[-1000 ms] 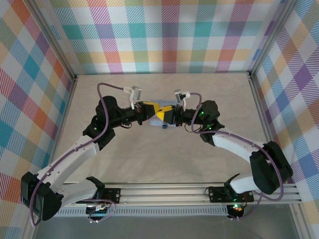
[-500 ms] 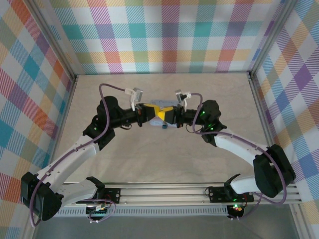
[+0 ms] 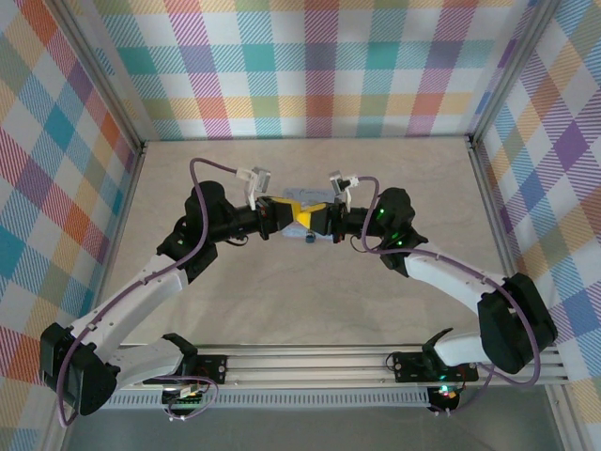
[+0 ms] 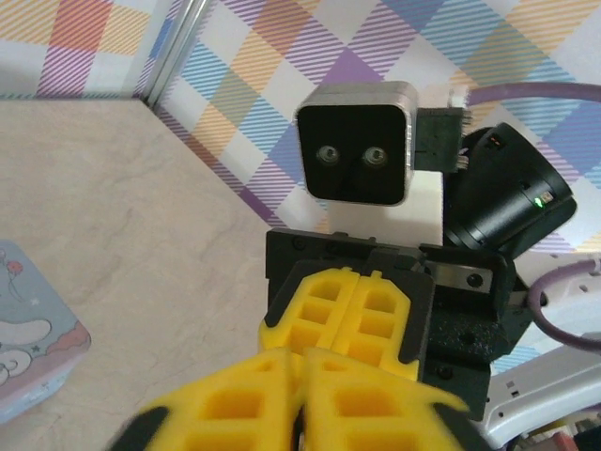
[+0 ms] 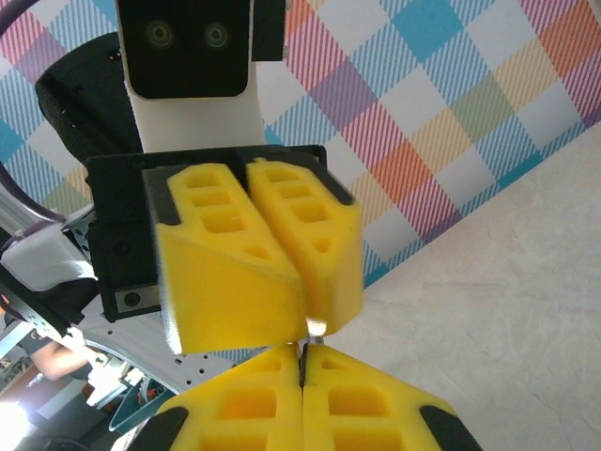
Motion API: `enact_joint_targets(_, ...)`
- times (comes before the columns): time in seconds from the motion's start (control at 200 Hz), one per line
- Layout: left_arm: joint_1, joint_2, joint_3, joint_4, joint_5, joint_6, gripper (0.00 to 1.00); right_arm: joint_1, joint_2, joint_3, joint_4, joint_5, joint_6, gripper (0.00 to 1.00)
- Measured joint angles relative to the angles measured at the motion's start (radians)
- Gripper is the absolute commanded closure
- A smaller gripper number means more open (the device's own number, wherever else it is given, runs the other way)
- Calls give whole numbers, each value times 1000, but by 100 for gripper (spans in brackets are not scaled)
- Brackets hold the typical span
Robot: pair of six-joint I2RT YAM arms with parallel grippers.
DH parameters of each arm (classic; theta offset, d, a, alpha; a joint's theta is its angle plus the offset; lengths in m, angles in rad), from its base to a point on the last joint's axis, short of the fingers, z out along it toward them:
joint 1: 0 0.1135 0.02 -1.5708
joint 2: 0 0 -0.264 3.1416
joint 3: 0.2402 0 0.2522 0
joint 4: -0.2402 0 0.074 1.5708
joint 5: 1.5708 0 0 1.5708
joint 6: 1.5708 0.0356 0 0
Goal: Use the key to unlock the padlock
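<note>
Above the middle of the table my left gripper [image 3: 291,214] and right gripper [image 3: 314,218] meet tip to tip. In the right wrist view my right gripper [image 5: 302,362] is shut, with a thin silvery sliver, the key [image 5: 316,326], pinched at its tips. The left gripper's yellow fingers [image 5: 235,272] press on the same sliver from the other side, nearly together. The left wrist view has my own left gripper [image 4: 302,376] blurred, with only a hairline seam. A small dark blue padlock [image 3: 310,237] sits just on the near side of the fingertips. Whether it rests on the table I cannot tell.
A light blue cartoon-print tin box [image 3: 306,196] lies on the table just behind the grippers, and its corner [image 4: 33,329] is at the lower left of the left wrist view. Plaid walls [image 3: 310,66] close in the back and both sides.
Both grippers stay tip to tip and have hardly moved. The padlock has not moved.
</note>
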Motion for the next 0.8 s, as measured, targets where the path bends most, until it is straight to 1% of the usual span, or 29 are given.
enact_joint_targets(0.025,-1,0,2,-3,-9,3,62,2,-3,0,-5,3,-2,100)
enact_joint_targets(0.09,-1,-2,5,-3,-34,-5,56,3,-14,-2,-18,19,-7,100)
enact_joint_targets(0.125,-1,-5,5,-2,-47,-13,51,3,-21,-4,-19,31,-8,100)
enact_joint_targets(0.2,-1,-9,5,3,-72,-43,44,3,-35,-16,-9,58,-2,100)
enact_joint_targets(0.265,0,-13,2,23,-90,-75,42,3,-42,-33,12,83,14,100)
enact_joint_targets(0.42,0,-14,-26,126,-104,-177,42,3,-42,-61,71,133,68,100)
enact_joint_targets(0.55,-1,-4,-45,180,-102,-223,44,3,-42,-69,103,169,100,100)
enact_joint_targets(0.8,-6,19,-60,222,-88,-265,56,3,-42,-70,116,220,137,100)
